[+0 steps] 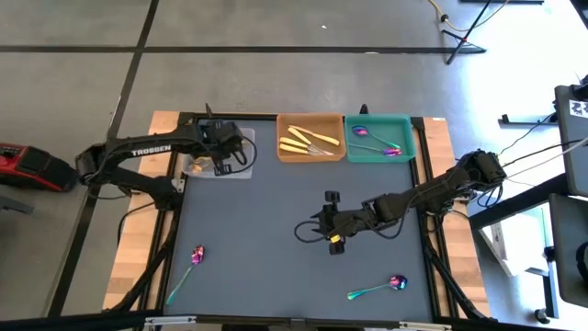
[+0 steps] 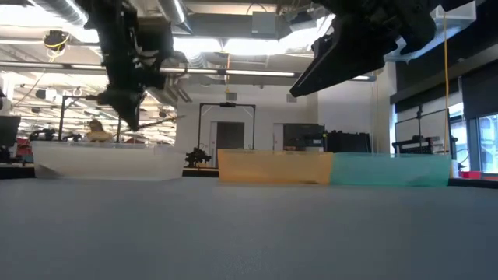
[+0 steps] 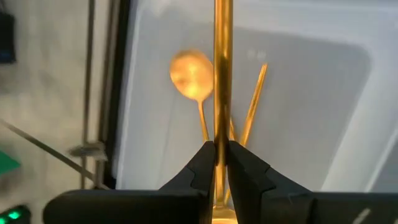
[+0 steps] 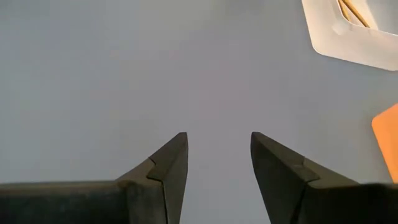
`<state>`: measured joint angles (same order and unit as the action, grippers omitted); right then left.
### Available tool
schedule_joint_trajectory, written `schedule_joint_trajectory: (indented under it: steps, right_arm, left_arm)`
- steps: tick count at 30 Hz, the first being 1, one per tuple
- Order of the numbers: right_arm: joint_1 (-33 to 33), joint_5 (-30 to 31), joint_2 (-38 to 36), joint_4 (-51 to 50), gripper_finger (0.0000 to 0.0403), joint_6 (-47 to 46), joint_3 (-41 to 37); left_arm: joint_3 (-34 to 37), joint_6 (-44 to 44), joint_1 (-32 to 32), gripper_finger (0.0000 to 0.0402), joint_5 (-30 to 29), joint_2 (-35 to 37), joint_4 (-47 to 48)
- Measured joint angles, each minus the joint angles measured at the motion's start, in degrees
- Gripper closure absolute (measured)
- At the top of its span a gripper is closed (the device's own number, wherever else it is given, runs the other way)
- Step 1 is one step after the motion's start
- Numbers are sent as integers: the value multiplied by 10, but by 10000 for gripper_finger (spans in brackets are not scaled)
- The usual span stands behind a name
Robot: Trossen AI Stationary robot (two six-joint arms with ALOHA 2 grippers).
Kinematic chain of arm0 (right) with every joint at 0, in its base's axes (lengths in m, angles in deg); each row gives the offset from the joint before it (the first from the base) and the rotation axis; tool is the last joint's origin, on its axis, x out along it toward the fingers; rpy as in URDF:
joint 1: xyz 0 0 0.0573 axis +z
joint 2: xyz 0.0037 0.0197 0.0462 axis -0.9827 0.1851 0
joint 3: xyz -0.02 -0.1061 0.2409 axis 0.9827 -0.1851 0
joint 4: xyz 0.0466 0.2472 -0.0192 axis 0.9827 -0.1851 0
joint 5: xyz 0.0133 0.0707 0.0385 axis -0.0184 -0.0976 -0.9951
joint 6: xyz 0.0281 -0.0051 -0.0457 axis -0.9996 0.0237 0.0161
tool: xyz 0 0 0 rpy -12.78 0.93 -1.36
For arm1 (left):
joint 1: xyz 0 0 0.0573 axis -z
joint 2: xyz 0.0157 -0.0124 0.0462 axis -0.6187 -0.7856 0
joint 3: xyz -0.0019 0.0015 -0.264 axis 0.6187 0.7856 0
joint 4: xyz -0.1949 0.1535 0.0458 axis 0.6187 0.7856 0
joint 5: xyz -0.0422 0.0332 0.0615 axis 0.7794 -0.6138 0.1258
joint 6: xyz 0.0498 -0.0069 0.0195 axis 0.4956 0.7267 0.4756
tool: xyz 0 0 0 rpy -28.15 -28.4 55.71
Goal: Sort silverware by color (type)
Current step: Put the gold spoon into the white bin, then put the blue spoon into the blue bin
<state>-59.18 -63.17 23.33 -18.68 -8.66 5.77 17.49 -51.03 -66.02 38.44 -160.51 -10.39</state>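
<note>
Left tool (image 3: 216, 155) pinching copper-gold spoon (image 3: 222, 74) (above white tray (image 3: 323, 93))

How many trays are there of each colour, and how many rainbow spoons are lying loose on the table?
white tray: 1
orange tray: 1
teal tray: 1
loose rainbow spoons: 2
Total: 5

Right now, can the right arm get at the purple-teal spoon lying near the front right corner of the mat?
Probably yes. The right end effector is open and empty, and the purple-teal spoon lies alone on bare mat, nothing between them.
</note>
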Motion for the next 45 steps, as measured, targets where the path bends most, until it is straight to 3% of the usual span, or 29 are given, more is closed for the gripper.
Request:
schedule_joint_trajectory:
  steps: [5,16,24,29,38,45]
  right_arm:
    - [1,0,0,0,237,2,0]
    - [0,25,0,1,237,6,0]
    - [0,40,0,2,237,18,0]
    - [0,46,0,2,237,18,0]
    - [-8,48,0,2,237,20,0]
    - [-12,45,0,2,237,20,0]
  left_arm:
    - [40,-5,-31,372,22,0,-12]
    - [92,-39,-34,365,39,0,-22]
    - [81,-106,-33,310,30,0,-28]
    - [36,-120,-30,278,32,0,12]
    - [-74,-220,56,273,115,5,96]
    - [-96,-360,193,273,200,5,108]
